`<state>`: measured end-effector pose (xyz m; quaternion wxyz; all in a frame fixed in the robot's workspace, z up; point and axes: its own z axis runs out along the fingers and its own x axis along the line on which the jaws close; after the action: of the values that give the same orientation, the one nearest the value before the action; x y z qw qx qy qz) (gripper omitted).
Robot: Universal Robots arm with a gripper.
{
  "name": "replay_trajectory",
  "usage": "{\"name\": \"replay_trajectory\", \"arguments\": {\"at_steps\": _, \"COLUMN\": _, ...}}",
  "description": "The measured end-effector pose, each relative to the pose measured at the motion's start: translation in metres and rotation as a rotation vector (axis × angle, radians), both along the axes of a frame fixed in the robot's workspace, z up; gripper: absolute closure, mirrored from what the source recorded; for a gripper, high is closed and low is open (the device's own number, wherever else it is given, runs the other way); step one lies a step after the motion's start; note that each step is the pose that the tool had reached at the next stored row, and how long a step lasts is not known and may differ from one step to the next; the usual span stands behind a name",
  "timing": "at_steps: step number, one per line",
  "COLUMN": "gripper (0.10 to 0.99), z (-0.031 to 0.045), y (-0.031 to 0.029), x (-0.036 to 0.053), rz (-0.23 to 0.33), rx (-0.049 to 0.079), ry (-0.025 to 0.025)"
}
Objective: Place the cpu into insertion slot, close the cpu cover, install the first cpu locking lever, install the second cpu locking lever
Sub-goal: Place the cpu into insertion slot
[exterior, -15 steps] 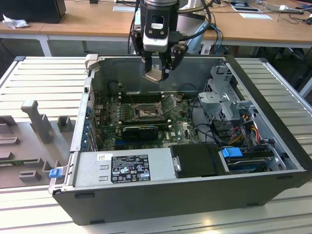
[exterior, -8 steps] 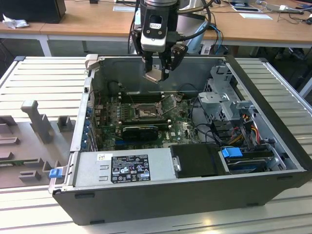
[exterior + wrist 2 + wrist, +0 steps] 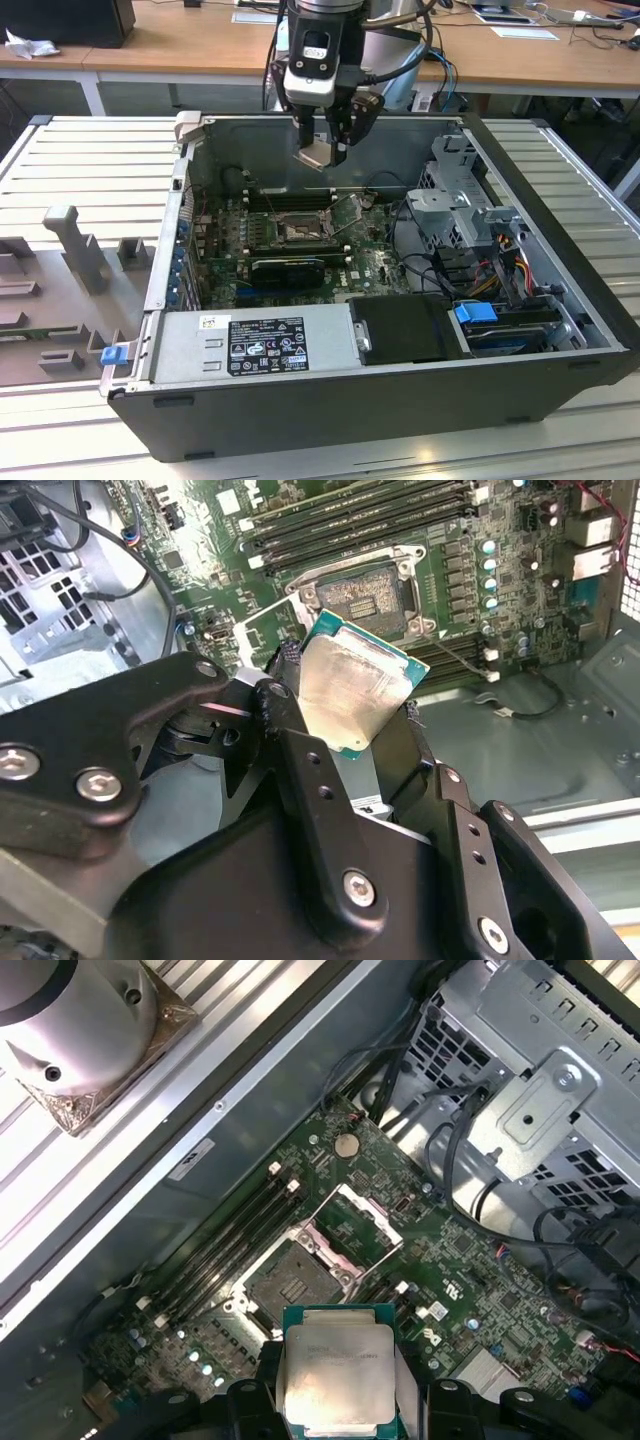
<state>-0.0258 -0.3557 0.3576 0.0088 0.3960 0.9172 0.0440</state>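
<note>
My gripper hangs above the back of the open computer case, shut on the cpu, a flat silver-beige chip with a green edge. Both wrist views show the cpu clamped between the black fingers. Well below it, the insertion slot lies uncovered on the green motherboard, dark inside its silvery rim. The cpu cover stands swung up beside the slot on the exterior view's right, a thin metal frame with an open middle.
Long black memory slots run behind the socket and a black expansion card lies in front of it. A metal drive cage with loose cables fills the exterior view's right. The power supply sits along the front wall.
</note>
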Motion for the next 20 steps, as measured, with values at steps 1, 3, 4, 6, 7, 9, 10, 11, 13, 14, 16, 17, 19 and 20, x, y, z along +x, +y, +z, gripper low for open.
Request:
{"name": "replay_trajectory", "arguments": {"at_steps": 1, "gripper": 0.557, "z": 0.0000, "y": 0.0000, "x": 0.0000, "rz": -0.006, "rx": 0.000, "ry": 0.0000}}
{"name": "replay_trajectory", "arguments": {"at_steps": 3, "gripper": 0.557, "z": 0.0000, "y": 0.0000, "x": 0.0000, "rz": -0.017, "rx": 0.000, "ry": 0.0000}}
{"name": "replay_trajectory", "arguments": {"at_steps": 4, "gripper": 0.557, "z": 0.0000, "y": 0.0000, "x": 0.0000, "rz": -0.022, "rx": 0.000, "ry": 0.0000}}
{"name": "replay_trajectory", "arguments": {"at_steps": 6, "gripper": 0.557, "z": 0.0000, "y": 0.0000, "x": 0.0000, "rz": -0.032, "rx": 0.000, "ry": 0.0000}}
{"name": "replay_trajectory", "arguments": {"at_steps": 7, "gripper": 0.557, "z": 0.0000, "y": 0.0000, "x": 0.0000, "rz": -0.041, "rx": 0.000, "ry": 0.0001}}
{"name": "replay_trajectory", "arguments": {"at_steps": 9, "gripper": 0.557, "z": 0.0000, "y": 0.0000, "x": 0.0000, "rz": -0.056, "rx": 0.000, "ry": 0.0001}}
{"name": "replay_trajectory", "arguments": {"at_steps": 10, "gripper": 0.557, "z": 0.0000, "y": 0.0000, "x": 0.0000, "rz": -0.060, "rx": 0.000, "ry": 0.0000}}
{"name": "replay_trajectory", "arguments": {"at_steps": 11, "gripper": 0.557, "z": 0.0000, "y": 0.0000, "x": 0.0000, "rz": -0.066, "rx": 0.000, "ry": 0.0000}}
{"name": "replay_trajectory", "arguments": {"at_steps": 13, "gripper": 0.557, "z": 0.0000, "y": 0.0000, "x": 0.0000, "rz": -0.078, "rx": 0.000, "ry": 0.0000}}
{"name": "replay_trajectory", "arguments": {"at_steps": 14, "gripper": 0.557, "z": 0.0000, "y": 0.0000, "x": 0.0000, "rz": -0.083, "rx": 0.000, "ry": 0.0000}}
{"name": "replay_trajectory", "arguments": {"at_steps": 16, "gripper": 0.557, "z": 0.0000, "y": 0.0000, "x": 0.0000, "rz": -0.094, "rx": 0.000, "ry": 0.0000}}
{"name": "replay_trajectory", "arguments": {"at_steps": 17, "gripper": 0.557, "z": 0.0000, "y": 0.0000, "x": 0.0000, "rz": -0.100, "rx": 0.000, "ry": 0.0000}}
{"name": "replay_trajectory", "arguments": {"at_steps": 19, "gripper": 0.557, "z": 0.0000, "y": 0.0000, "x": 0.0000, "rz": -0.115, "rx": 0.000, "ry": 0.0001}}
{"name": "replay_trajectory", "arguments": {"at_steps": 20, "gripper": 0.557, "z": 0.0000, "y": 0.0000, "x": 0.0000, "rz": -0.123, "rx": 0.000, "ry": 0.0000}}
